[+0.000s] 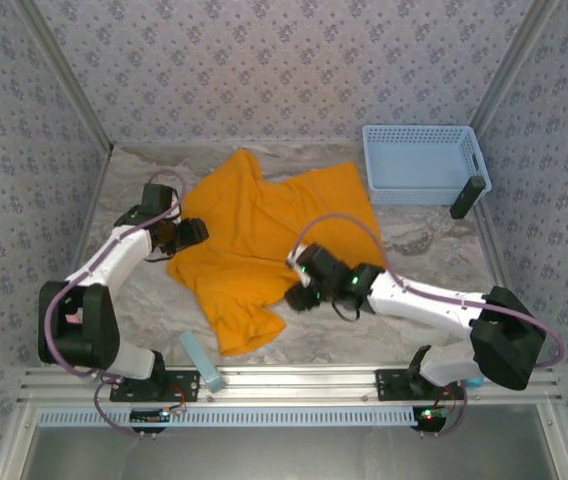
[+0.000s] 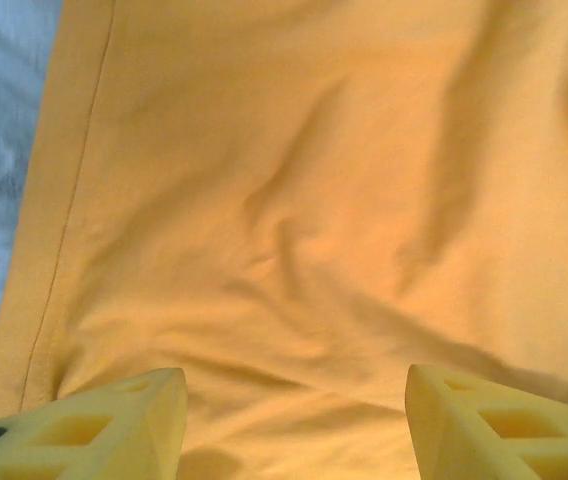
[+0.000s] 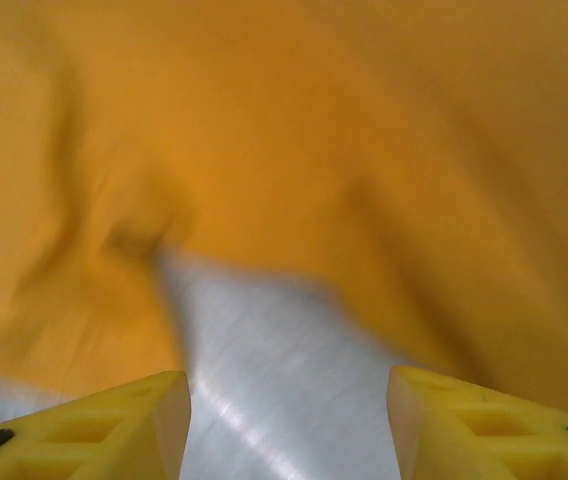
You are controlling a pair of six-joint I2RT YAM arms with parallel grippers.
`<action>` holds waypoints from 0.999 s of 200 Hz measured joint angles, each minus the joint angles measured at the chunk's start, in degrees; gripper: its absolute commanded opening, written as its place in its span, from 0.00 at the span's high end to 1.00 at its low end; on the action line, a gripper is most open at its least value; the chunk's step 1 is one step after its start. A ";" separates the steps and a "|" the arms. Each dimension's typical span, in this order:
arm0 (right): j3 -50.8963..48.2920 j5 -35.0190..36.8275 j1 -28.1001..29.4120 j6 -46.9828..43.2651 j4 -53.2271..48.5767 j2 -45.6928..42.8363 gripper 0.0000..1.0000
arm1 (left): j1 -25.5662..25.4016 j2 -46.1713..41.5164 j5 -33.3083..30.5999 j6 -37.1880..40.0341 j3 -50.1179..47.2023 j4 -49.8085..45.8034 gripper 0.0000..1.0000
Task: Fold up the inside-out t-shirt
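The orange-yellow inside-out t-shirt [image 1: 254, 240] lies crumpled across the middle of the table, one end reaching toward the near edge. My left gripper [image 1: 192, 232] hovers at the shirt's left edge, open, and its wrist view looks down on wrinkled cloth [image 2: 304, 220] with a stitched hem [image 2: 64, 230] at the left. Nothing sits between its yellow fingers [image 2: 129, 425]. My right gripper [image 1: 299, 292] is over the middle of the shirt's near edge, open too. Between its fingers [image 3: 134, 425] I see bare table [image 3: 274, 380], with blurred orange cloth [image 3: 294, 130] beyond.
A light blue plastic basket [image 1: 422, 163] stands at the back right, with a dark object [image 1: 467, 197] leaning by its corner. A pale blue block [image 1: 203, 360] lies at the near edge. Bare marbled tabletop [image 1: 434, 250] stretches to the right of the shirt.
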 measured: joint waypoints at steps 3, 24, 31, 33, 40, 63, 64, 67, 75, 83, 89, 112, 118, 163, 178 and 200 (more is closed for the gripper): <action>0.66 0.83 -1.40 0.70 0.17 0.15 0.45 | -0.07 -0.04 0.02 0.00 0.59 0.20 0.41; 5.01 4.87 -11.17 5.84 0.59 3.02 0.47 | -0.57 3.10 -0.07 0.04 5.66 1.99 0.40; 5.77 5.62 -13.51 7.04 0.81 4.26 0.47 | -0.83 5.64 -0.31 0.20 7.74 2.67 0.41; 5.95 5.77 -14.25 7.50 0.85 4.66 0.47 | -0.87 6.62 -0.50 0.26 8.37 2.93 0.41; 6.14 6.34 -16.31 8.66 1.11 6.01 0.48 | -1.09 9.94 -0.94 0.35 10.69 3.82 0.41; 4.68 6.56 -20.48 12.09 1.49 10.19 0.52 | -1.31 21.20 -1.79 0.68 16.50 6.01 0.42; 4.59 6.54 -20.55 12.13 1.51 10.29 0.52 | -1.33 21.57 -1.86 0.68 16.59 6.05 0.42; 4.24 6.47 -20.74 12.63 1.51 10.64 0.52 | -1.38 22.73 -2.14 0.68 16.94 6.14 0.43; 3.02 6.47 -21.03 13.81 1.49 11.54 0.54 | -1.44 25.68 -2.64 0.70 17.55 6.05 0.45; 1.64 6.43 -21.00 15.08 1.33 12.24 0.55 | -1.44 27.93 -3.72 0.63 17.59 5.64 0.47; 0.48 6.34 -20.81 16.11 1.18 12.55 0.55 | -1.46 29.14 -4.66 0.63 17.51 4.87 0.48; -4.68 6.86 -19.02 20.02 -0.13 11.82 0.56 | -1.40 26.91 -7.93 -0.46 13.33 6.12 0.50; -5.95 7.87 -18.21 21.42 -0.17 10.73 0.56 | -1.25 25.22 -8.55 -0.85 11.34 6.10 0.51; -14.23 7.15 -15.04 30.73 -4.70 -0.70 0.55 | 2.29 14.62 -9.40 -3.45 -2.10 4.74 0.51; -15.52 6.23 -14.14 32.44 -6.82 -4.28 0.53 | 2.71 12.48 -8.41 -3.96 -3.72 3.52 0.49; -14.93 6.10 -13.62 32.59 -7.54 -8.07 0.50 | 2.01 8.79 -6.99 -4.07 -3.63 0.50 0.46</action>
